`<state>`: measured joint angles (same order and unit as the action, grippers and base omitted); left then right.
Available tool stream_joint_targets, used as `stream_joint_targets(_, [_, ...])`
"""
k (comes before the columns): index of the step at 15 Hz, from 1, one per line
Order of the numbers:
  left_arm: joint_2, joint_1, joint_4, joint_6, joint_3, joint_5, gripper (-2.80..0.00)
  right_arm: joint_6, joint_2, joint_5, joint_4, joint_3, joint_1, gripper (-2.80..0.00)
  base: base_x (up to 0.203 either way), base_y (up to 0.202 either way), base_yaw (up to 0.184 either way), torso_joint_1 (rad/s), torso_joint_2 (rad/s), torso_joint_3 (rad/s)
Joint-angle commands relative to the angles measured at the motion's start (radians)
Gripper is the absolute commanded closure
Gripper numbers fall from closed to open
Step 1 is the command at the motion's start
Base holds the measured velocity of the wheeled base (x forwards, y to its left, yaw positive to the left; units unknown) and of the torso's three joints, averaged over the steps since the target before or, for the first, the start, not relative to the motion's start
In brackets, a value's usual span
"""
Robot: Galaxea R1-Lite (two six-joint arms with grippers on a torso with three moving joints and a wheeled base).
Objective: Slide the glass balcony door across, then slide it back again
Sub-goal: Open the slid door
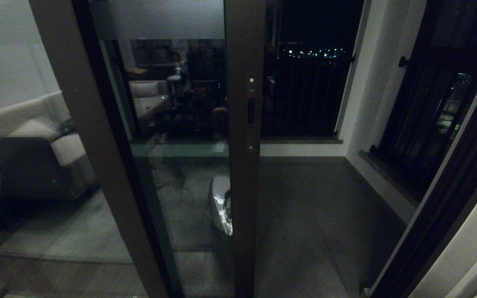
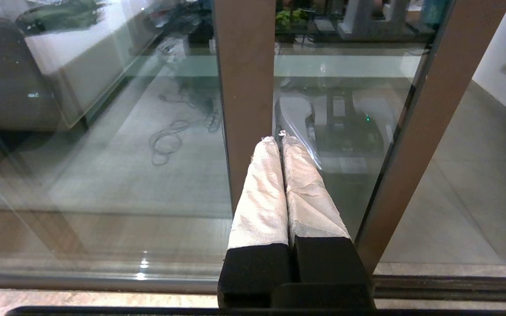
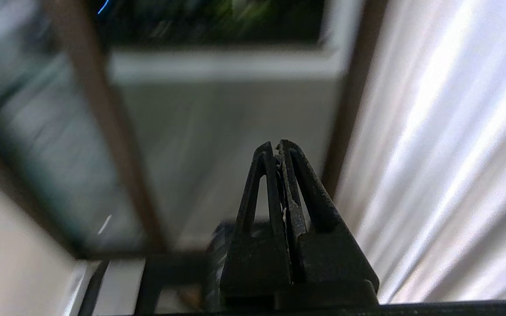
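Nearest in the left wrist view, the left gripper (image 2: 279, 138) hangs low with its two cloth-wrapped fingers (image 2: 262, 193) pressed flat together, clenched on nothing, their tips pointing level at the door, beside a brown stile well above the floor track (image 2: 455, 287). The right gripper (image 3: 278, 145) is likewise clenched, its black fingers (image 3: 305, 193) meeting at the tips with nothing between them; its view is smeared, showing brown frame bars, the balcony floor between them and a pale curtain at the right. Neither arm appears in the head view. There, the glass balcony door (image 1: 180, 124) stands directly ahead, slid part way across so that its handled edge stile (image 1: 244, 165) rises near the middle of the view, bearing a narrow recessed black handle (image 1: 251, 112) with a silver screw above and below. Room furniture reflects in its glass. To the right of the stile the doorway is open onto the tiled balcony floor (image 1: 317, 215). Farther off stands a dark railing (image 1: 300, 95) with distant city lights beyond, and a barred window (image 1: 433, 103) in the right-hand wall.
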<state>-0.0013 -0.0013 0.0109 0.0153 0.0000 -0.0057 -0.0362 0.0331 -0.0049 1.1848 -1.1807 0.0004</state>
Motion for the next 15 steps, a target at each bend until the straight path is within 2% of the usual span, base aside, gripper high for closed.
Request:
stream_joint_targets(1, [0.0,0.0,0.0,0.002,0.0,0.0,0.0,0.003,-0.033,0.051,-0.09,0.222,-0.002,0.0,0.0,0.0,0.0,0.0,0.0,0.0])
stream_joint_targets(6, [0.0,0.001,-0.002,-0.008,0.0,0.0,0.0,-0.04,-0.032,0.075,-0.775,0.899,-0.002,0.0,0.0,0.0,0.0,0.0,0.0,0.0])
stream_joint_targets(8, [0.0,0.0,-0.005,-0.008,0.0,0.0,0.0,-0.052,-0.032,0.052,-1.029,1.108,-0.002,0.0,0.0,0.0,0.0,0.0,0.0,0.0])
stream_joint_targets(9, [0.0,0.0,-0.006,-0.005,0.0,0.0,0.0,-0.033,-0.032,0.039,-1.146,1.16,-0.002,0.0,0.0,0.0,0.0,0.0,0.0,0.0])
stream_joint_targets(10, [0.0,0.001,-0.009,-0.003,-0.009,-0.003,0.0,-0.021,-0.032,0.026,-1.189,1.177,-0.002,0.0,0.0,0.0,0.0,0.0,0.0,0.0])
stream_joint_targets(12, [0.021,0.001,-0.008,-0.004,-0.109,-0.018,0.0,-0.022,-0.032,0.022,-1.183,1.181,-0.002,0.0,0.0,0.0,0.0,0.0,0.0,0.0])
stream_joint_targets(15, [0.176,0.005,-0.006,-0.015,-0.266,-0.14,0.0,-0.004,-0.032,0.019,-1.185,1.181,-0.002,0.0,0.0,0.0,0.0,0.0,0.0,0.0])
